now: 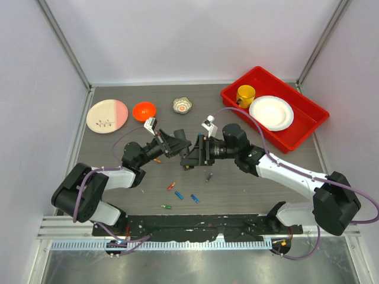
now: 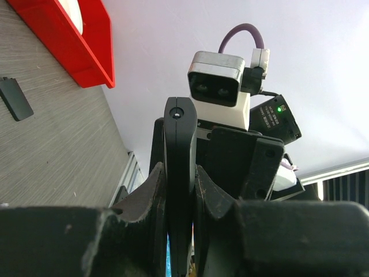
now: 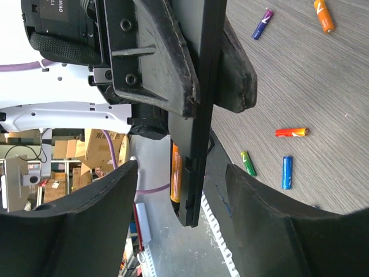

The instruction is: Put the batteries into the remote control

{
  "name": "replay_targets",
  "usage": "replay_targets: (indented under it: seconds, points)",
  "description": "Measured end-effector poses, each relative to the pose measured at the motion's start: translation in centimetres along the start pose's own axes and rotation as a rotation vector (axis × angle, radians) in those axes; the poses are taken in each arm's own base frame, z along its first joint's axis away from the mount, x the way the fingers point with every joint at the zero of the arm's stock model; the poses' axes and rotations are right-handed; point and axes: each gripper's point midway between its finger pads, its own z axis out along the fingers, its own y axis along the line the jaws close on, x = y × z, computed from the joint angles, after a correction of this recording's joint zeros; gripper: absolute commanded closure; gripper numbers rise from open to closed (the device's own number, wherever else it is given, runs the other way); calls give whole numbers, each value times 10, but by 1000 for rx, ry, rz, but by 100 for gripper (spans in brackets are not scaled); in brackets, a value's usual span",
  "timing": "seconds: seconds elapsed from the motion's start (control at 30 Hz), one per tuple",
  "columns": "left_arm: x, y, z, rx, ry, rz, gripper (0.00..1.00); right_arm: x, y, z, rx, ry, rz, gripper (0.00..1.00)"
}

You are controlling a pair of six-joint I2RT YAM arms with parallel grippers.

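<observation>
Your left end effector (image 2: 180, 182) is clamped on the remote control (image 2: 180, 135). It pinches the lower part, so the slim black bar stands out past the fingers toward the other arm. Your right end effector (image 3: 181, 190) faces it with its fingers spread wide and nothing in them. The remote's free end reaches edge-on into that gap and, as far as the right wrist view shows, touches neither finger.

One orange battery (image 3: 176, 172) already lies in the recess, its length running along the remote's length.

The loose batteries (image 1: 179, 196) lie scattered on the table (image 1: 237, 195), on the base side of both end effectors and well apart from the remote. They sit roughly between the two arms. An orange-red cell (image 1: 171, 186) lies at a slant across the table.

Only the right arm is free, so the fetch falls to it. You will likely need to back it off along the remote's long axis before dropping toward the table. Then bring the next cell back parallel to that axis, on the recess side.
</observation>
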Motion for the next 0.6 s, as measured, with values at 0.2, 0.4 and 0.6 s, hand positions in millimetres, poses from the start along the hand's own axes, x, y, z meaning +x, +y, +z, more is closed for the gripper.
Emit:
replay_targets:
  seconds: [0.2,0.4,0.6]
  points:
    - [0,0,0,-1,-2,0,100,-19,-4,-15,26,-54,-15,24]
    - [-3,1,-2,-4,-12,1,100,-98,-34,-94,229,-431,-67,35]
    - [-2,-5,-11,5,-24,6,100,-118,-118,-95,540,-495,-30,40]
